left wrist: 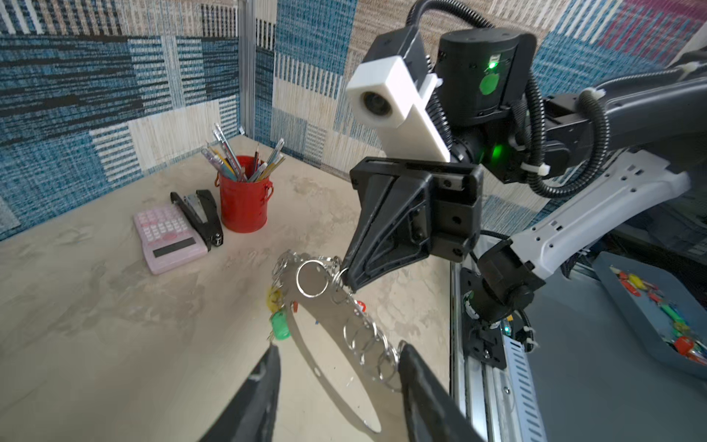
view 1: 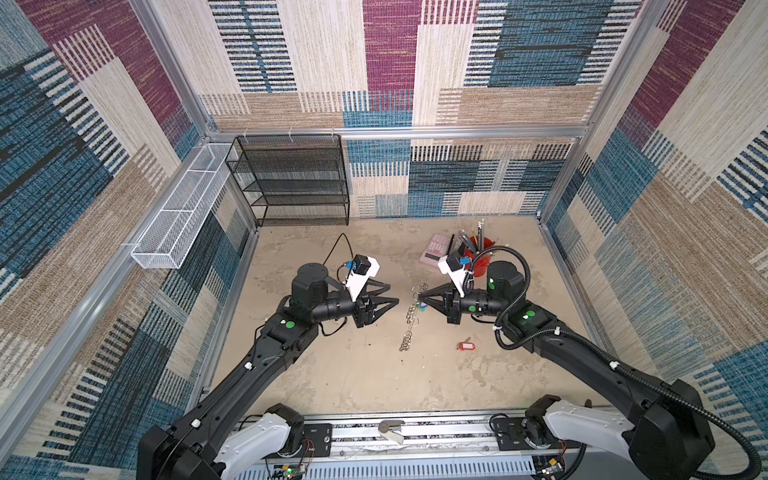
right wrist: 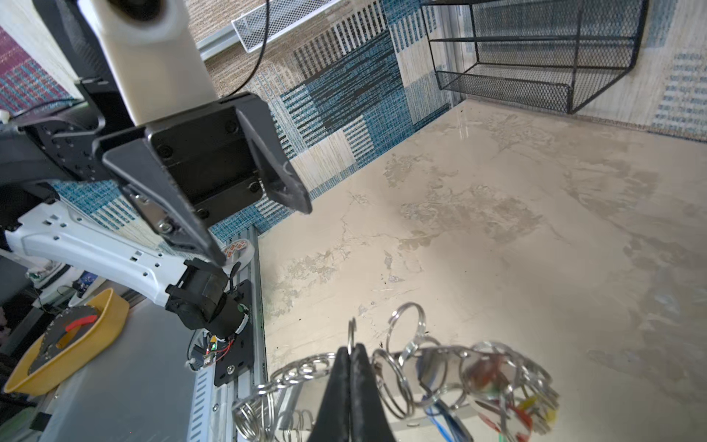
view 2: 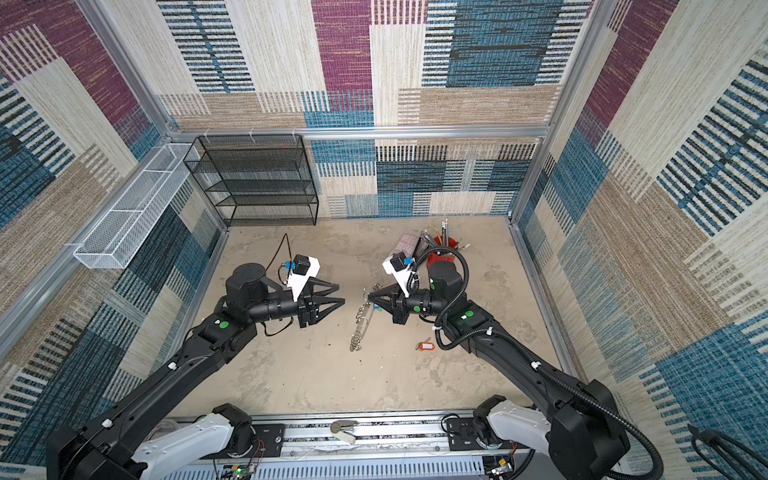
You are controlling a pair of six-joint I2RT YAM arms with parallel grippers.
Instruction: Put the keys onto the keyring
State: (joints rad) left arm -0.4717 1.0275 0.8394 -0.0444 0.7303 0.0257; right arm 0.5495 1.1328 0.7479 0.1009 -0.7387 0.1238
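The keyring (view 1: 409,320) (view 2: 360,322) is a grey band edged with silver split rings. It hangs from my right gripper (view 1: 419,296) (view 2: 368,296) down to the table. That gripper (right wrist: 352,349) is shut on one split ring at the upper end. Keys hang on the keyring by a green tag (left wrist: 280,325), a yellow tag (left wrist: 274,297) and a blue tag (view 1: 422,308). Another key with a red tag (view 1: 465,345) (view 2: 424,345) lies loose on the table to the right. My left gripper (view 1: 394,293) (view 2: 340,293) (left wrist: 339,346) is open just left of the keyring and holds nothing.
A red pencil cup (view 1: 478,259), a pink calculator (view 1: 436,249) and a black stapler (left wrist: 201,214) stand at the back right. A black mesh shelf (view 1: 291,178) is at the back left, with a white wire basket (view 1: 178,216) on the left wall. A grey bin (left wrist: 612,291) holding tagged keys sits off the table.
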